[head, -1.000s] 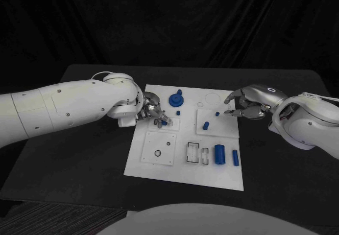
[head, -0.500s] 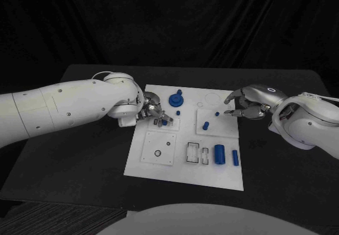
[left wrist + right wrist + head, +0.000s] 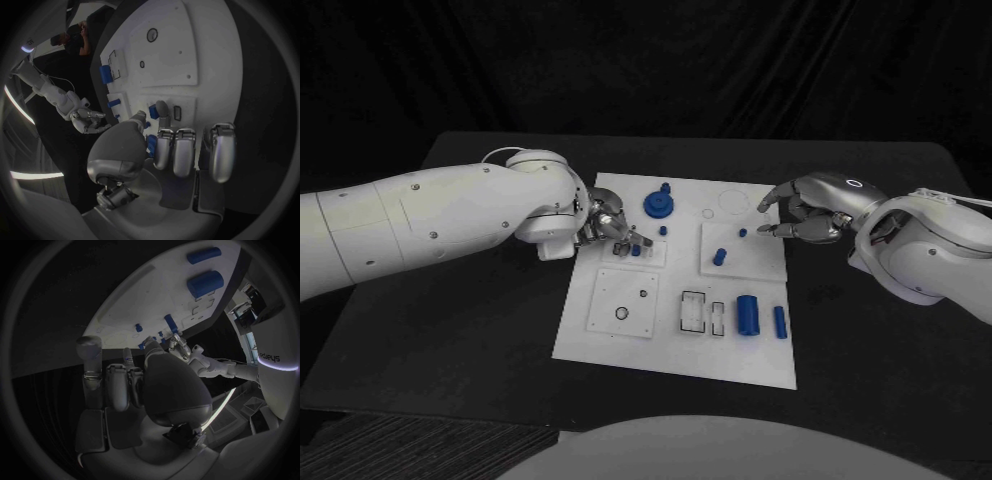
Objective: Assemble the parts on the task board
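Black counter (image 3: pixel 473 330) carries the task board (image 3: pixel 678 345), where the left hand (image 3: pixel 607 228) hovers at a small blue part (image 3: pixel 635 250) in a white block, nearer than the empty, loosely curled right hand (image 3: pixel 808 215).

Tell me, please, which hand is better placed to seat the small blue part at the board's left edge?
The left hand, probably: its fingers are already open around that small blue part over the task board. The right hand hovers near the opposite edge, holding nothing.

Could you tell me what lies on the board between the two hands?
In the head view, between left hand and right hand lie two small blue pegs and a tilted blue peg.
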You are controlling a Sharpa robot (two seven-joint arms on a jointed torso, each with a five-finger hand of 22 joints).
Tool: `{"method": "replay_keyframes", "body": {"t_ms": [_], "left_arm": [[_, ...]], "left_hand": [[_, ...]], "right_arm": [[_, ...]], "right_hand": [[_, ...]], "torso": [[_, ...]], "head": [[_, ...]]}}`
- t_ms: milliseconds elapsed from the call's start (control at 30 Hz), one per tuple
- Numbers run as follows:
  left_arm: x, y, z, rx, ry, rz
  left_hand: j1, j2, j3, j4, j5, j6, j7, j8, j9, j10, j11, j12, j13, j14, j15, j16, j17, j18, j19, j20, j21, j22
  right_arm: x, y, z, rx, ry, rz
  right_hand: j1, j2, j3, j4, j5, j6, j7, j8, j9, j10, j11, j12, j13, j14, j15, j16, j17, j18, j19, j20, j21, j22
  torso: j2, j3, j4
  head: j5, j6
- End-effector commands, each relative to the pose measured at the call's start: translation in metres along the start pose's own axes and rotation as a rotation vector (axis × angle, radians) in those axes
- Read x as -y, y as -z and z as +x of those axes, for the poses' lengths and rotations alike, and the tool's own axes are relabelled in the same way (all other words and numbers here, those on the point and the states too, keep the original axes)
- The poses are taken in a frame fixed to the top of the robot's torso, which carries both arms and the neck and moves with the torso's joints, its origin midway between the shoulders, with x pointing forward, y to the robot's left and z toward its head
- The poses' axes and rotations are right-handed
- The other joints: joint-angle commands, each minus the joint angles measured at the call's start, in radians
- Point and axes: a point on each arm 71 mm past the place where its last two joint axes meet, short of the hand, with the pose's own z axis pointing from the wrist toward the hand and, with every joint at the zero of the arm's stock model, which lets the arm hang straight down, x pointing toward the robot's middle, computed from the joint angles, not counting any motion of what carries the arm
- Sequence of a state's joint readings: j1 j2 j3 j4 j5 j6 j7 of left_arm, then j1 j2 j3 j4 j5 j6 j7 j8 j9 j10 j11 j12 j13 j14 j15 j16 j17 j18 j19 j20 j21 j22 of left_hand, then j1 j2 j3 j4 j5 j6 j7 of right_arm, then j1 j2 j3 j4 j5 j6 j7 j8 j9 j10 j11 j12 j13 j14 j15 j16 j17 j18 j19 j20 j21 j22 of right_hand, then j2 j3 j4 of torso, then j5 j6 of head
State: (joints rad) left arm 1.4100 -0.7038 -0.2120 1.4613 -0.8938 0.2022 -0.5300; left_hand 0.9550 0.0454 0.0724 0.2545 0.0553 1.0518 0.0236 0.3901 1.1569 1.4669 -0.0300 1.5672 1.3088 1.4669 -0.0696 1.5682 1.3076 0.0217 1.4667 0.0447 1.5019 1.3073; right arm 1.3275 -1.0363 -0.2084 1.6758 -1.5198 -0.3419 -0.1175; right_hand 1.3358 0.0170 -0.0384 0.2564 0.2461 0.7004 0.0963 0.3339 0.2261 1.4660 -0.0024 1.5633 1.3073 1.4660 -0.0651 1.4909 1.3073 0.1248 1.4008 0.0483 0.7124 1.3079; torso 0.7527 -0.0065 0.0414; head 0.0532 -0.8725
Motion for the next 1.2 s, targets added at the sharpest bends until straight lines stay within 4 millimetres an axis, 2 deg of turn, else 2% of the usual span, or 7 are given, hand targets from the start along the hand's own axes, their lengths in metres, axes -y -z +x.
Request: {"method": "replay_keyframes", "body": {"t_ms": [33, 200, 533, 667, 800, 867, 1200], "left_arm": [[-0.001, 0.003, -0.001, 0.040, 0.020, 0.015], [-0.003, 0.016, -0.014, 0.122, -0.003, 0.032], [-0.004, 0.031, -0.036, 0.215, 0.000, 0.071], [-0.006, 0.031, -0.042, 0.218, -0.004, 0.072], [-0.009, 0.028, -0.047, 0.214, -0.008, 0.058], [-0.011, 0.026, -0.050, 0.216, -0.007, 0.047], [-0.026, 0.019, -0.068, 0.253, 0.016, 0.002]], "left_hand": [[-0.001, -0.010, -0.011, 0.001, -0.006, -0.009, 0.000, 0.010, 0.014, 0.104, -0.006, 0.004, 0.262, 0.104, -0.010, 0.003, 0.263, 0.001, 0.047, -0.010, -0.003, 0.212], [0.001, -0.013, -0.026, 0.009, -0.006, -0.008, -0.004, 0.025, 0.034, 0.104, -0.009, 0.004, 0.262, 0.104, -0.013, 0.003, 0.263, 0.000, 0.052, -0.013, 0.002, 0.217], [0.027, -0.008, -0.038, 0.012, -0.005, 0.018, -0.016, 0.047, 0.055, 0.104, -0.020, 0.004, 0.262, 0.104, -0.021, 0.003, 0.263, -0.005, 0.066, -0.020, 0.018, 0.228], [0.042, -0.004, -0.040, 0.011, -0.005, 0.021, -0.018, 0.032, 0.043, 0.104, -0.022, 0.004, 0.262, 0.104, -0.024, 0.003, 0.263, -0.005, 0.066, -0.023, 0.018, 0.229], [0.058, 0.001, -0.048, 0.015, -0.004, 0.026, -0.017, -0.003, 0.012, 0.104, -0.022, 0.004, 0.262, 0.104, -0.025, 0.003, 0.263, -0.005, 0.066, -0.026, 0.017, 0.229], [0.063, 0.004, -0.049, 0.015, -0.004, 0.029, -0.016, -0.013, 0.002, 0.104, -0.022, 0.004, 0.262, 0.104, -0.025, 0.003, 0.263, -0.005, 0.066, -0.026, 0.017, 0.229], [0.076, 0.006, -0.049, 0.010, -0.003, 0.032, -0.016, -0.024, -0.008, 0.104, -0.021, 0.004, 0.262, 0.104, -0.024, 0.003, 0.263, -0.005, 0.066, -0.025, 0.017, 0.230]], "right_arm": [[0.002, 0.001, -0.001, 0.017, -0.002, 0.017], [0.003, 0.002, -0.001, 0.020, -0.002, 0.020], [0.004, 0.003, -0.001, 0.017, -0.001, 0.025], [0.005, 0.002, -0.001, 0.014, 0.000, 0.025], [0.005, 0.002, 0.000, 0.009, 0.001, 0.025], [0.005, 0.002, 0.000, 0.008, 0.001, 0.025], [0.005, 0.001, 0.000, 0.002, 0.002, 0.024]], "right_hand": [[0.007, 0.001, 0.000, -0.005, 0.005, 0.006, 0.002, -0.006, -0.001, 0.086, 0.005, -0.005, 0.240, 0.078, 0.004, -0.006, 0.178, 0.009, -0.009, 0.000, -0.006, 0.066], [0.007, 0.001, -0.001, -0.005, 0.004, 0.006, 0.002, -0.006, -0.001, 0.086, 0.005, -0.005, 0.240, 0.078, 0.004, -0.007, 0.178, 0.009, -0.009, 0.000, -0.007, 0.066], [0.005, 0.000, -0.002, -0.003, 0.004, 0.007, 0.002, -0.007, -0.002, 0.085, 0.005, -0.006, 0.239, 0.078, 0.004, -0.007, 0.178, 0.009, -0.009, 0.000, -0.008, 0.066], [0.004, 0.000, -0.003, -0.003, 0.004, 0.007, 0.002, -0.007, -0.002, 0.085, 0.005, -0.005, 0.239, 0.078, 0.004, -0.007, 0.178, 0.009, -0.009, 0.000, -0.007, 0.066], [0.004, 0.000, -0.003, -0.003, 0.004, 0.007, 0.002, -0.007, -0.002, 0.085, 0.005, -0.005, 0.240, 0.078, 0.004, -0.007, 0.178, 0.009, -0.009, 0.000, -0.007, 0.066], [0.004, 0.000, -0.003, -0.003, 0.004, 0.007, 0.002, -0.007, -0.002, 0.085, 0.005, -0.005, 0.240, 0.078, 0.004, -0.007, 0.178, 0.009, -0.009, 0.000, -0.007, 0.066], [0.003, 0.001, -0.003, -0.002, 0.004, 0.007, 0.002, -0.007, -0.002, 0.085, 0.005, -0.006, 0.239, 0.078, 0.004, -0.007, 0.177, 0.009, -0.009, 0.000, -0.008, 0.066]], "torso": [[0.000, -0.0002, 0.0001], [0.000, -0.0003, 0.0001], [0.000, 0.0006, 0.0014], [0.001, 0.0010, 0.0005], [0.001, -0.0003, 0.0017], [0.001, 0.0012, 0.0016], [0.001, -0.0010, -0.0002]], "head": [[-0.003, 0.000], [0.000, 0.000], [-0.004, 0.000], [-0.005, 0.000], [-0.005, 0.000], [-0.005, 0.000], [-0.003, 0.000]]}}
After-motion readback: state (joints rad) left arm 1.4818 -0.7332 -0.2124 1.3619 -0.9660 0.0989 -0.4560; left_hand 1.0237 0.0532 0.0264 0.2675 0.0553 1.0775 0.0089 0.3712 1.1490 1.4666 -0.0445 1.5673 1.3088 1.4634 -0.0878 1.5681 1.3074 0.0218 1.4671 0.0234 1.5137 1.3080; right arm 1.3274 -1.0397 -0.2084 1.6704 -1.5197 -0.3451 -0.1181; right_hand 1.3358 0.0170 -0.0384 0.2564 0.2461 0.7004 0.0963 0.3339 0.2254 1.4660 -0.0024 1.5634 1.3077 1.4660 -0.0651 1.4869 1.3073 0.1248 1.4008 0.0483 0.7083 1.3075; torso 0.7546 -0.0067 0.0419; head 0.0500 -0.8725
